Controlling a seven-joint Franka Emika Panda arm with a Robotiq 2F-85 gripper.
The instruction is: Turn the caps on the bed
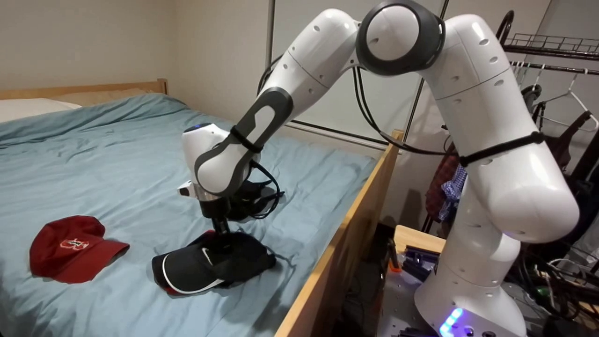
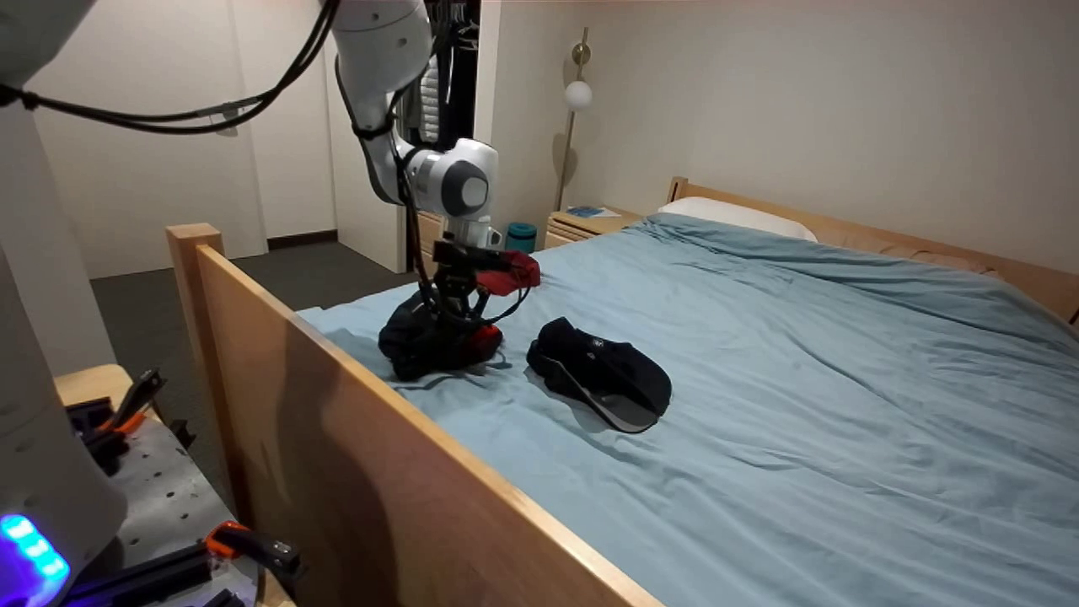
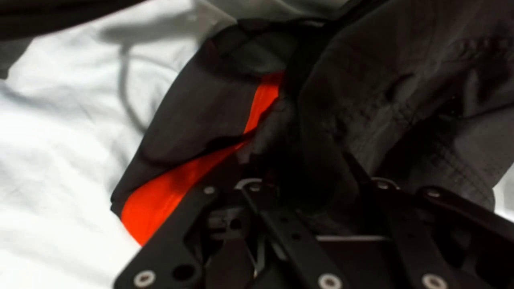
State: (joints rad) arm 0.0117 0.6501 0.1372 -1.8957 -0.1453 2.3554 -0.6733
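Note:
A black cap with a white swoosh, white piping and red parts (image 1: 189, 269) lies on the bed directly below my gripper (image 1: 223, 231). It also shows in an exterior view (image 2: 409, 341) and fills much of the wrist view (image 3: 192, 108). The gripper (image 3: 317, 186) reaches down into this cap. Dark fabric lies between its fingers, but the fingertips are hidden, so I cannot tell whether they are closed on it. A dark red cap with a logo (image 1: 68, 248) lies apart from it, partly hidden behind the gripper in an exterior view (image 2: 516, 274). Another black cap with a grey underbrim (image 2: 603, 367) lies nearby.
The bed has a rumpled blue sheet (image 2: 801, 405). A wooden bed board (image 1: 346, 238) stands between the robot's base and the bed. Cables (image 1: 271, 187) hang beside the gripper. Pillows (image 2: 733, 217) lie at the headboard. Clamps (image 2: 253, 544) sit on the base table.

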